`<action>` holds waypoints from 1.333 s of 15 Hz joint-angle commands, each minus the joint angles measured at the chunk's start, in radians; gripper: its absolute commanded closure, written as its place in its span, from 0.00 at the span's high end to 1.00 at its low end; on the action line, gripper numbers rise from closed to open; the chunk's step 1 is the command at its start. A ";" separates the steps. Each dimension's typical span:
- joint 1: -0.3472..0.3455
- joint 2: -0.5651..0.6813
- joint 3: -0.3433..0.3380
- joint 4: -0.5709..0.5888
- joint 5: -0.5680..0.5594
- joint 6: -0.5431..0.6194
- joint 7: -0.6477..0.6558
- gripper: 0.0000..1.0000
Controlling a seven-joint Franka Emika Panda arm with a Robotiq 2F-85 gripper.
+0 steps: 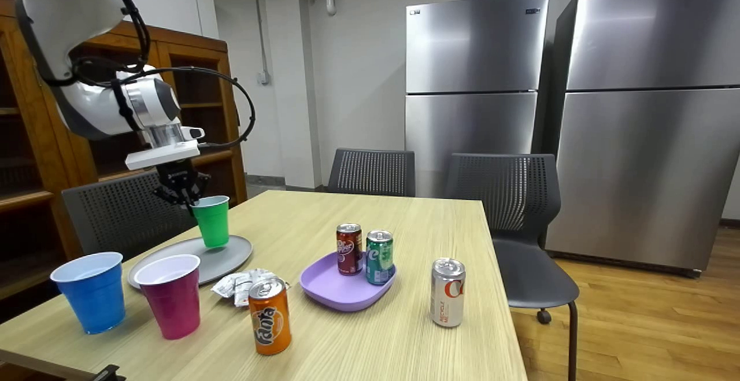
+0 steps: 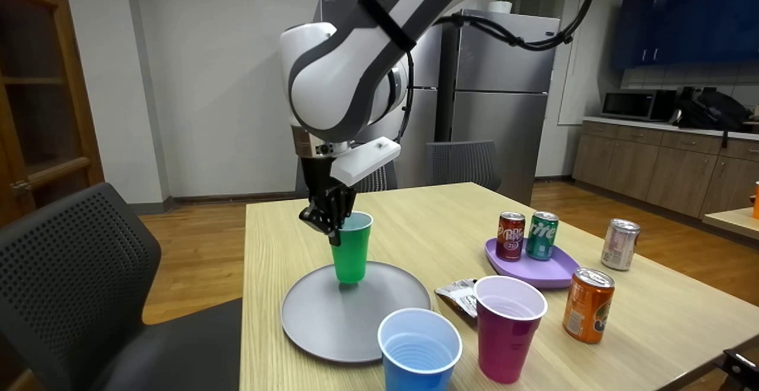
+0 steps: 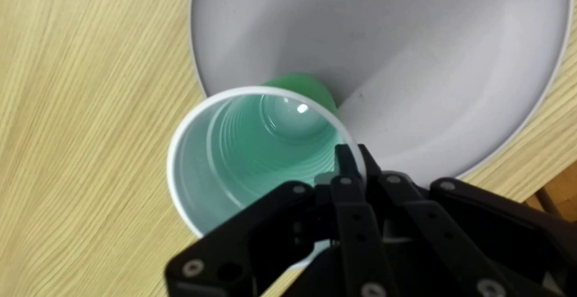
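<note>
Gripper (image 3: 355,164): my only tool here, clenched on the wall of the green cup (image 2: 350,257) at its rim, one finger inside the mouth and one outside, as the wrist view shows
Green cup: below my fingertips and off to one side, since I pinch a single edge and not the full width; in both exterior views its body shows to the right of them
Cup's long axis: close to upright, mouth up; a slight lean I cannot rule out
Cup's base: over the gray plate (image 2: 332,326), inside its edge but off its middle; touching or just above, I cannot tell
Blue cup (image 1: 92,300) and maroon cup (image 1: 172,306): upright on the table (image 1: 370,349), near the gray plate, well apart from my gripper
Silvery packet (image 1: 245,283): lying on the table between the gray plate and the purple tray (image 1: 344,301)
Purple tray: bears a dark red can (image 1: 349,254) and a green can (image 1: 379,259), side by side
Orange can (image 1: 270,317) and silver can (image 1: 447,294): standing on the table outside the purple tray
</note>
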 commanded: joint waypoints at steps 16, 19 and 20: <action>0.025 -0.088 -0.009 -0.032 0.012 0.037 0.034 1.00; 0.031 -0.148 -0.007 -0.102 -0.008 0.066 0.024 1.00; 0.031 -0.169 -0.006 -0.129 -0.013 0.075 0.021 1.00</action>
